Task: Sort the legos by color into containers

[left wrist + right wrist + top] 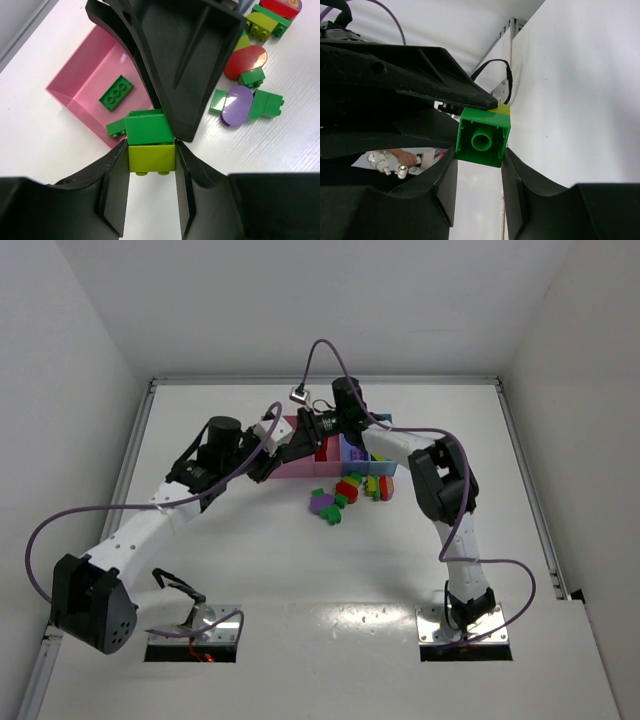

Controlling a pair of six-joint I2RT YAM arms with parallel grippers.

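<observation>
The pink bin (80,75) lies just beyond the left gripper (151,159), which clamps the yellow block (151,161); the right gripper (479,150), facing it, clamps the green block (483,137) joined to it. Their shared axis runs gripper to gripper; parting them likely means pulling along it.

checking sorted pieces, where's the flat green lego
In the left wrist view, the flat green lego lies inside the pink bin, upper left, just beyond the green-and-yellow stack.

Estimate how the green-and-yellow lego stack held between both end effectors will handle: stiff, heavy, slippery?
Probably stiff: the green-and-yellow stack shows crisp square edges, no bend, clamped by the left end effector and right end effector. Likely light: the green block looks hollow underneath. Smooth glossy faces might slip if pulled hard.
</observation>
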